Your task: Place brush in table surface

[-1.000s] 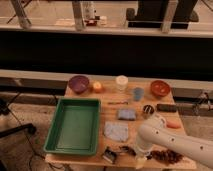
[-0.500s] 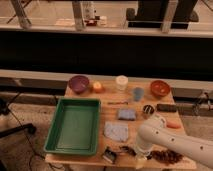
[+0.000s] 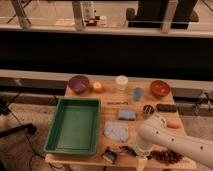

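The gripper (image 3: 129, 149) sits low at the near edge of the table surface (image 3: 108, 95), at the end of the white arm (image 3: 167, 141). Whether it is open or closed on anything, I cannot tell. The brush (image 3: 109, 155) lies on the wood just beside the gripper, on the view's left, near the table's front edge; whether the two touch is unclear.

Further left of the gripper stands the green tray (image 3: 78, 100), its floor showing plain green throughout. Just beyond the gripper lies a pale blue cloth (image 3: 116, 132). Well beyond it, along the far edge, stand a purple bowl (image 3: 78, 83), a white cup (image 3: 121, 82), a blue cup (image 3: 138, 93) and a brown bowl (image 3: 160, 88). What they hold cannot be made out.
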{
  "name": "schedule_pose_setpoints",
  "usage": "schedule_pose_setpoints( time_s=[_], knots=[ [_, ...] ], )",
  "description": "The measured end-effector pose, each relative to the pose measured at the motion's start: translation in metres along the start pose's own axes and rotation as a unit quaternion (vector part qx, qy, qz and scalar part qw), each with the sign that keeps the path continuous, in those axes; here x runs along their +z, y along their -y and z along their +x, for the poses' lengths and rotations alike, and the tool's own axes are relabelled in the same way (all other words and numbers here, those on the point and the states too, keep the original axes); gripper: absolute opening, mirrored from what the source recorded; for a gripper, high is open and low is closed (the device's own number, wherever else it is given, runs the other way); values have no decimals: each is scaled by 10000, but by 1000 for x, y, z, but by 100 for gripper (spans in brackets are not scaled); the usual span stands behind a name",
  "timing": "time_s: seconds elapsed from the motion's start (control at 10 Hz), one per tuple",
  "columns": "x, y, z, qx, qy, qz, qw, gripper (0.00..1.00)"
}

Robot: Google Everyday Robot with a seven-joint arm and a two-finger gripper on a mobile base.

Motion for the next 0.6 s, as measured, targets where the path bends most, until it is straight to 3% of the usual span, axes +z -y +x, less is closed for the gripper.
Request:
schedule_pose_setpoints(
  time_s=[0.6],
  knots=[
    [0, -1, -1, -4, 39, 31, 10000, 80]
  ],
)
